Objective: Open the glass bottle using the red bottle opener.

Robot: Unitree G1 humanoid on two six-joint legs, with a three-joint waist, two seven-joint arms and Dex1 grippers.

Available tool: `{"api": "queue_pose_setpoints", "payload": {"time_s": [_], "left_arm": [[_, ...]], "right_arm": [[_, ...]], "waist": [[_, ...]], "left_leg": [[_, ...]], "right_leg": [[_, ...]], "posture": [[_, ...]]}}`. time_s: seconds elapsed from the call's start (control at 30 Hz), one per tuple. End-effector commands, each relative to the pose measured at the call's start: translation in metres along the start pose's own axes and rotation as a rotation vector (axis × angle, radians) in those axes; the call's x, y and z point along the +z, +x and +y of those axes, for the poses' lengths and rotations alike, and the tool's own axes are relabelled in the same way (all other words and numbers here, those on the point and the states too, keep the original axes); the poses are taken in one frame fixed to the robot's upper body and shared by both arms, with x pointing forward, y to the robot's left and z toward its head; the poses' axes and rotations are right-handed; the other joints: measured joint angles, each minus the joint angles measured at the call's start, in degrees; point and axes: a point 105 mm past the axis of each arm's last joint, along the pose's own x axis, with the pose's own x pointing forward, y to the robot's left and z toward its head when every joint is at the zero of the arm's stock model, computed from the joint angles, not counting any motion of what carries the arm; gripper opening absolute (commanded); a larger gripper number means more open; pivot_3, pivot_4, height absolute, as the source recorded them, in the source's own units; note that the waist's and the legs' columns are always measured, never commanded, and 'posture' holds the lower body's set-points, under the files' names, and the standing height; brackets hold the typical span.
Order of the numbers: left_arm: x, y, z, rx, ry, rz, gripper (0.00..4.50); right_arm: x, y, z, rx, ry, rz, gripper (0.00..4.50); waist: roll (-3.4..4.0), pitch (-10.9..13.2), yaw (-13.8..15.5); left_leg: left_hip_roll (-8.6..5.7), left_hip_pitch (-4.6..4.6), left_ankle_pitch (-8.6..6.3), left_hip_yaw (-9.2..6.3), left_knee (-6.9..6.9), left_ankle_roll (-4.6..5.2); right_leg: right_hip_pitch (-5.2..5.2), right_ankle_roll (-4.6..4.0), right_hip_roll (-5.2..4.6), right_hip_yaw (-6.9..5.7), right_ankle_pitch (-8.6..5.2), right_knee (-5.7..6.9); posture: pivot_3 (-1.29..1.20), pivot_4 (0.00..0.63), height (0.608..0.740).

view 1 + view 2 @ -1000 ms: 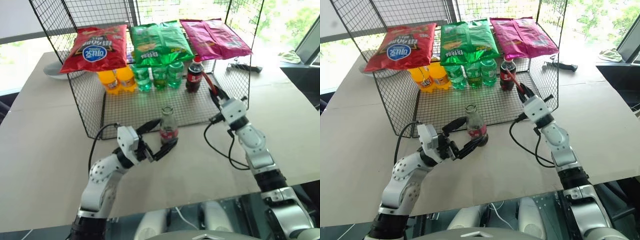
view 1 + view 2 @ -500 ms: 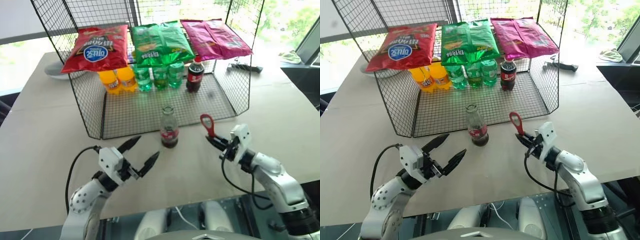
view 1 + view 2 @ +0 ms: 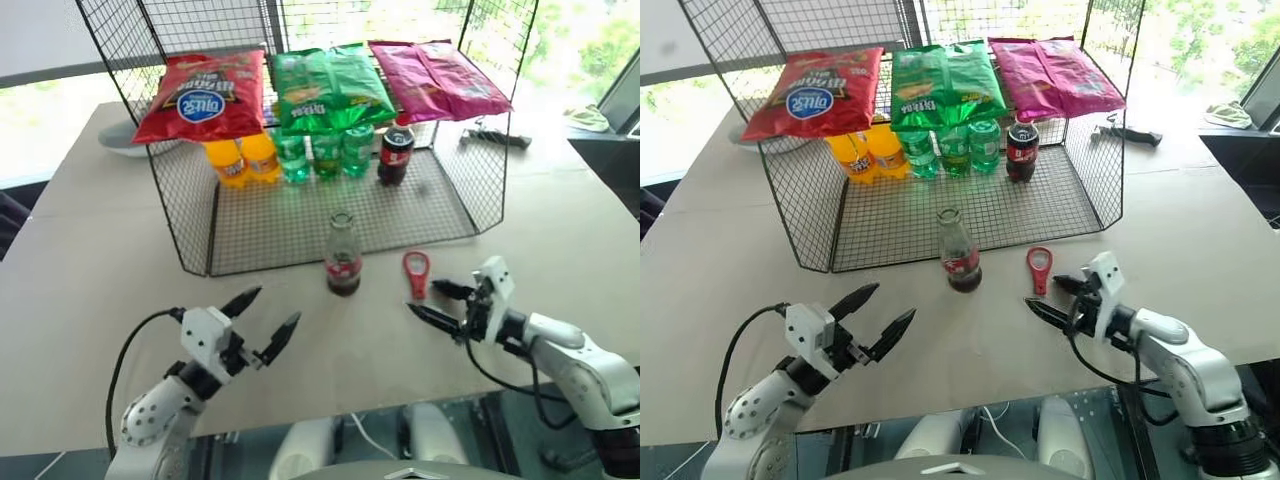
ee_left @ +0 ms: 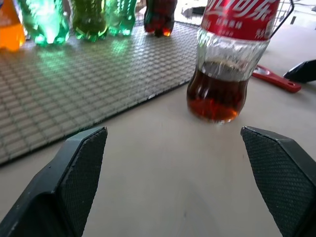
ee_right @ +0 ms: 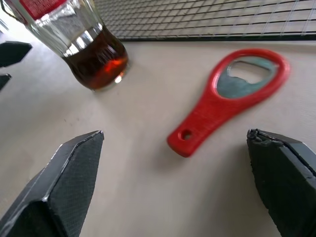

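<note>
The glass bottle (image 3: 342, 256), with dark cola and a red label band, stands upright on the table just in front of the wire rack. The red bottle opener (image 3: 415, 272) lies flat on the table to the bottle's right, ring head toward the rack. My right gripper (image 3: 421, 297) is open just short of the opener's handle, holding nothing. In the right wrist view the opener (image 5: 227, 98) lies loose between and beyond the two fingers. My left gripper (image 3: 278, 305) is open and empty, low over the table, nearer than the bottle and to its left.
The wire rack (image 3: 300, 215) behind the bottle holds orange bottles (image 3: 238, 160), green bottles (image 3: 322, 152) and a plastic cola bottle (image 3: 395, 155), with chip bags (image 3: 330, 85) on top. A black tool (image 3: 495, 138) lies far right. The table's front edge is close below both grippers.
My right gripper came down from near the rack, set the opener on the table and opened. My left gripper left the bottle and drew back toward the near left, staying open.
</note>
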Motion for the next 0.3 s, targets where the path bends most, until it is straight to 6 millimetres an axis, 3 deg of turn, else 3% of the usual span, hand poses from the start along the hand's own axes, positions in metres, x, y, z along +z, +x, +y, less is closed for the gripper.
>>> {"api": "queue_pose_setpoints", "payload": {"time_s": [0.03, 0.17, 0.3], "left_arm": [[0.007, -0.014, 0.009, 0.02, 0.04, 0.041, 4.5], [0.005, -0.028, 0.024, 0.056, 0.078, 0.088, 4.5], [0.004, -0.036, 0.033, 0.074, 0.096, 0.119, 4.5]], "right_arm": [[0.01, -0.029, -0.024, -0.052, -0.209, -0.032, 4.47], [0.013, -0.051, -0.039, -0.021, -0.352, -0.088, 4.47], [0.013, -0.061, -0.052, -0.042, -0.374, -0.086, 4.47]], "waist": [[0.0, 0.0, 0.0], [0.03, 0.0, -0.1], [0.11, 0.1, -0.2]], "left_leg": [[0.0, 0.0, 0.0, 0.0, 0.0, 0.0], [0.03, 0.1, 0.0, 0.01, 0.0, 0.0], [0.06, 0.56, -0.14, 0.03, -0.04, 0.21]], "right_leg": [[0.03, 0.0, 0.0, -0.02, 0.0, -0.04], [0.14, 0.01, 0.02, -0.04, 0.0, -0.06], [0.58, 0.01, 0.02, -0.03, -0.01, -0.18]], "posture": [[0.0, 0.15, 0.74], [0.0, 0.15, 0.74], [0.0, 0.15, 0.74]]}}
